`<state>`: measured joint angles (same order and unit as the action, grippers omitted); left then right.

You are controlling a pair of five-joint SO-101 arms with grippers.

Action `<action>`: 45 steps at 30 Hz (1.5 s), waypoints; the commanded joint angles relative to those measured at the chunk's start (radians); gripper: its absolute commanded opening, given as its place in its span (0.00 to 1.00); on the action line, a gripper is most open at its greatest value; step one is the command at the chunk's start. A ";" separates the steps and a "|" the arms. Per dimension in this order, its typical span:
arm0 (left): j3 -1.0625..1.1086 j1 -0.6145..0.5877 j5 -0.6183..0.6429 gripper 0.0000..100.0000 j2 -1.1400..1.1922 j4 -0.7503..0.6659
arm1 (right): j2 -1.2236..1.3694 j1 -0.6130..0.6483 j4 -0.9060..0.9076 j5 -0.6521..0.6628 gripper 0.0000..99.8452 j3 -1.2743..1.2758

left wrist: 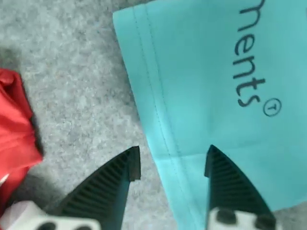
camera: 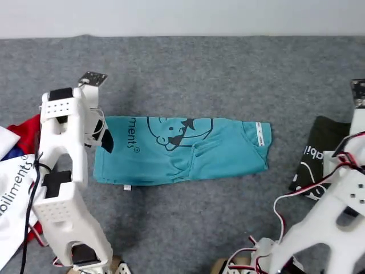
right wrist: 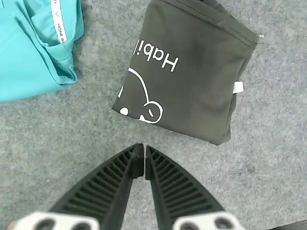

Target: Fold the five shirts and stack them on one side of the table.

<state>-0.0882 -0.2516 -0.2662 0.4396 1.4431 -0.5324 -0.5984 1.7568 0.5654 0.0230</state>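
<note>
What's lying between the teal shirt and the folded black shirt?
Only bare grey mat separates teal shirt from black shirt, per the right wrist view.

Half-folded teal shirt (camera: 182, 149) mid-table; folded black shirt (camera: 315, 145) nearby.

I make out dark lettering with a small circled mark on the teal shirt (camera: 177, 151), and white lettering on the black shirt (right wrist: 192, 72) at right.

Grey counter (camera: 188, 63) w/ folded teal shirt (camera: 182, 151) at centre, folded dark shirt (camera: 319, 148) right, red & white shirts (camera: 14, 171) heaped left.
</note>
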 commanded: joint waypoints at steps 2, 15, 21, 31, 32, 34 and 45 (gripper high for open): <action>-0.016 -0.005 -0.011 0.24 0.046 -0.028 | -0.028 0.010 0.008 0.008 0.02 -0.011; -0.277 0.043 -0.011 0.07 0.315 0.117 | -0.030 0.010 0.008 0.008 0.02 -0.011; -0.297 0.054 -0.011 0.00 0.315 0.141 | -0.031 0.005 0.008 0.009 0.02 -0.012; -0.298 -0.089 -0.021 0.00 0.109 0.181 | -0.031 0.005 0.008 0.009 0.02 -0.012; -0.298 -0.103 -0.041 0.00 0.095 0.181 | -0.031 0.005 0.008 0.009 0.02 -0.012; -0.298 -0.124 -0.074 0.00 0.075 0.183 | -0.031 0.005 0.008 0.009 0.02 -0.012; -0.325 0.061 -0.017 0.00 -0.002 0.311 | -0.031 0.008 0.008 0.009 0.02 -0.012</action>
<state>-0.3751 -0.2593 -0.3353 0.5439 1.7192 -0.5324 -0.5984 1.7568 0.5654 0.0230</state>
